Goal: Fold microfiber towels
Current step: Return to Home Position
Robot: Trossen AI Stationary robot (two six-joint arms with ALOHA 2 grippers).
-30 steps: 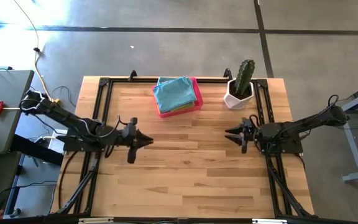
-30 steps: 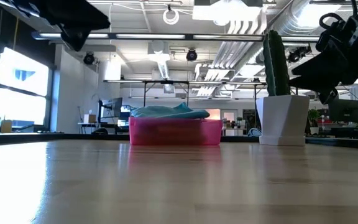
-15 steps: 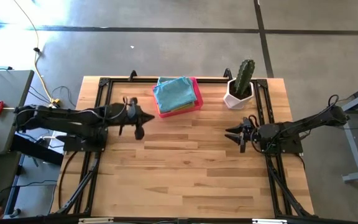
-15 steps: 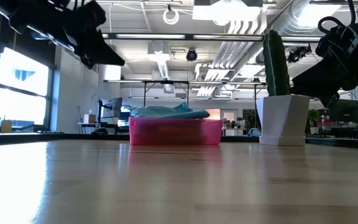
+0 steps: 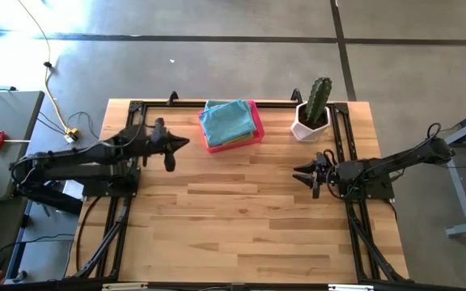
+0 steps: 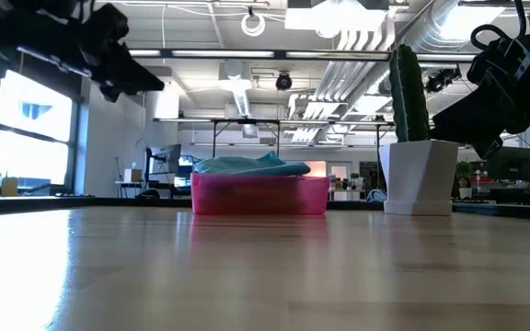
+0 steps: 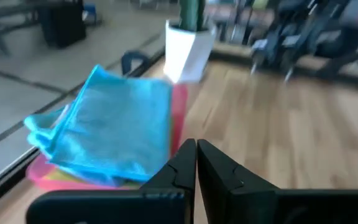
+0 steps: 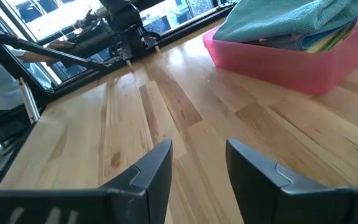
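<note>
A stack of folded microfiber towels, a teal-blue one (image 5: 230, 121) on top with yellow and green edges under it, lies in the pink tray (image 5: 235, 144) at the table's far middle. My left gripper (image 5: 183, 142) hovers shut and empty in the air just left of the tray; in its wrist view (image 7: 196, 149) the teal towel (image 7: 114, 127) lies ahead. My right gripper (image 5: 299, 174) hangs open and empty over the table's right side, its fingers (image 8: 197, 163) pointing left across the bare wood.
A cactus in a white pot (image 5: 311, 117) stands right of the tray at the far edge. A black frame (image 5: 136, 113) runs around the table's sides. Bare wood (image 5: 241, 218) spreads across the middle and the near half.
My left gripper has swung from the table's left middle toward the far edge and now points at the pink tray from its left. The right arm has kept still. The towels have not moved.
</note>
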